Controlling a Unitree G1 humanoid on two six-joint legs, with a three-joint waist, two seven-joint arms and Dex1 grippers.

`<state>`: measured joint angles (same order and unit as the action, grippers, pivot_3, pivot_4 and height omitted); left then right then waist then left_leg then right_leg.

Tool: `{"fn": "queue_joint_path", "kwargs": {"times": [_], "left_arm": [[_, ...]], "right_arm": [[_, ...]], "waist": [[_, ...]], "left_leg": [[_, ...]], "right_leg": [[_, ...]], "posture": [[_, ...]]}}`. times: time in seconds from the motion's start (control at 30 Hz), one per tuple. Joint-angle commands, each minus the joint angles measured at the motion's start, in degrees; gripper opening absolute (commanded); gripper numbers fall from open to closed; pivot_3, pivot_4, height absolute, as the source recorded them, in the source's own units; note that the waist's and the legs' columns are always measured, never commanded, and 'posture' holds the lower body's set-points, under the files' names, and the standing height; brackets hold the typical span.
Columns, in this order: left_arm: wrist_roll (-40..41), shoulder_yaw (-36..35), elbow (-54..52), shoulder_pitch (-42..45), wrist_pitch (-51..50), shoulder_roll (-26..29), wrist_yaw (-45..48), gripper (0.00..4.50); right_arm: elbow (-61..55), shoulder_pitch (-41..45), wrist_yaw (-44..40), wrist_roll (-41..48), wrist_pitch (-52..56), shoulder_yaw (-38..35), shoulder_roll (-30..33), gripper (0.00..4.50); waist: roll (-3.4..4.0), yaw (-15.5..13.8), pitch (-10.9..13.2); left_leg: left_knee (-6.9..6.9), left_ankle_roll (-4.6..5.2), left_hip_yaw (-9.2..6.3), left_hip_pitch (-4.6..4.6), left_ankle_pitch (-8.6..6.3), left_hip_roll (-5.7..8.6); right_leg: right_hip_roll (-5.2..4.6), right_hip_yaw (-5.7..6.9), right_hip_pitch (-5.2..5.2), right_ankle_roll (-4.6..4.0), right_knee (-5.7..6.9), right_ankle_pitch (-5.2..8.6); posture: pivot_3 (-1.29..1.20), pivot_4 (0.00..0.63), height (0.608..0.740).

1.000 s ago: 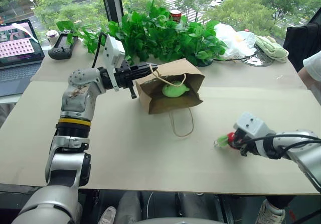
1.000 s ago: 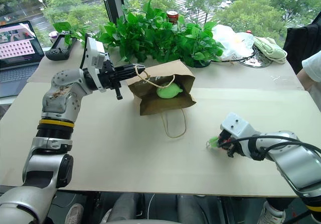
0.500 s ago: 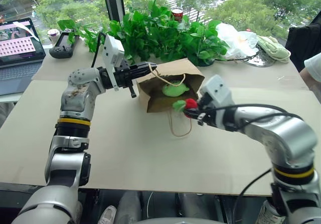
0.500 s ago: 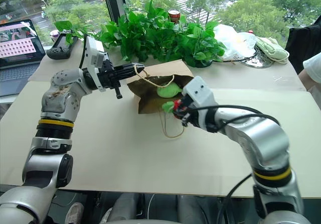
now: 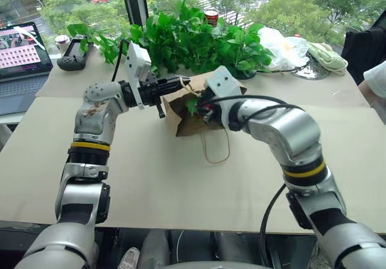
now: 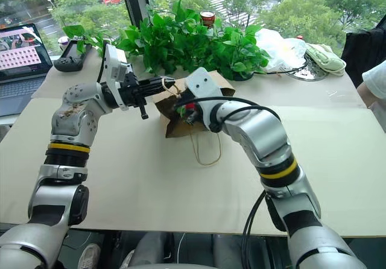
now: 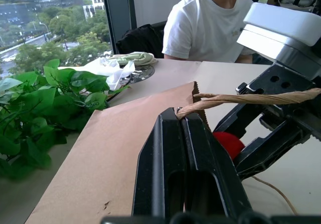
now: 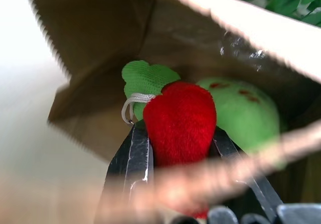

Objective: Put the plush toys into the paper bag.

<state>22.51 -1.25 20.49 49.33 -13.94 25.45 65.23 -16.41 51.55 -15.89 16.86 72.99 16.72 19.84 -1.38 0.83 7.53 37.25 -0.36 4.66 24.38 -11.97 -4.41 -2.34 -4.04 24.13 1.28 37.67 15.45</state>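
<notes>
Gripping the red chili plush toy (image 8: 179, 121), right gripper (image 8: 180, 143) sits at the brown kraft paper bag (image 5: 192, 123) mouth. Left gripper (image 7: 181, 121) is clamped tight on the bag's cord handle (image 7: 251, 99). Lime-green rounded plush toy (image 8: 245, 112) lies inside.

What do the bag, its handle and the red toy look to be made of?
Bag: matte brown kraft paper, going by its creases and saw-tooth cut rim. Handle: apparently twisted paper cord, tan, with visible spiral strands. Red toy: soft plush, a fuzzy short-pile fabric, with a green textured stem, likely stuffed; it bulges between the right hand's fingers.
</notes>
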Motion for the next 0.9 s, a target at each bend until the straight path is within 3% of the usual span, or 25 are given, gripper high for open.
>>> {"fn": "queue_joint_path", "kwargs": {"times": [0.03,0.1,0.33,0.63,0.9], "left_arm": [[0.6,-0.5,-1.6,1.1,0.4,0.2,0.2,0.0],[0.5,-0.5,-1.6,1.1,0.5,0.1,0.2,0.0],[0.4,-0.5,-1.2,1.2,0.6,0.1,0.2,0.0],[0.3,-0.5,-0.6,1.6,0.9,0.0,0.3,0.0],[0.2,-0.5,0.3,2.0,1.2,-0.2,0.5,0.0]], "right_arm": [[2.3,2.2,1.7,-2.7,-3.0,0.4,-2.2,1.6],[3.5,2.7,2.3,-3.5,-4.0,0.1,-4.1,2.07],[2.2,1.8,1.7,-2.8,-2.9,-3.0,-6.3,4.46],[-3.0,-0.5,-0.1,-1.4,0.4,-6.5,-3.0,4.46],[-14.9,-6.7,-4.8,3.8,7.8,-9.1,2.2,4.46]], "waist": [[0.0,0.0,0.0],[0.0,0.0,0.0],[0.01,0.1,0.0],[0.01,0.0,0.0],[0.01,0.0,0.0]], "left_leg": [[-0.01,0.0,0.0,0.0,0.0,0.0],[-0.02,0.0,0.0,0.01,0.0,0.0],[-0.04,0.0,0.0,0.03,0.0,0.0],[-0.05,0.0,0.0,0.03,0.0,0.0],[-0.07,0.0,-0.01,0.04,0.0,0.0]], "right_leg": [[0.0,0.0,-0.01,0.0,0.01,0.0],[0.0,0.0,-0.01,0.0,0.02,0.0],[0.0,0.01,0.0,0.0,0.03,0.0],[-0.01,0.02,0.01,0.0,0.03,0.0],[-0.01,0.02,-0.01,0.0,0.0,0.0]], "posture": [[0.0,0.15,0.713],[0.0,0.15,0.713],[0.0,0.15,0.713],[0.0,0.15,0.713],[0.0,0.15,0.713]]}}
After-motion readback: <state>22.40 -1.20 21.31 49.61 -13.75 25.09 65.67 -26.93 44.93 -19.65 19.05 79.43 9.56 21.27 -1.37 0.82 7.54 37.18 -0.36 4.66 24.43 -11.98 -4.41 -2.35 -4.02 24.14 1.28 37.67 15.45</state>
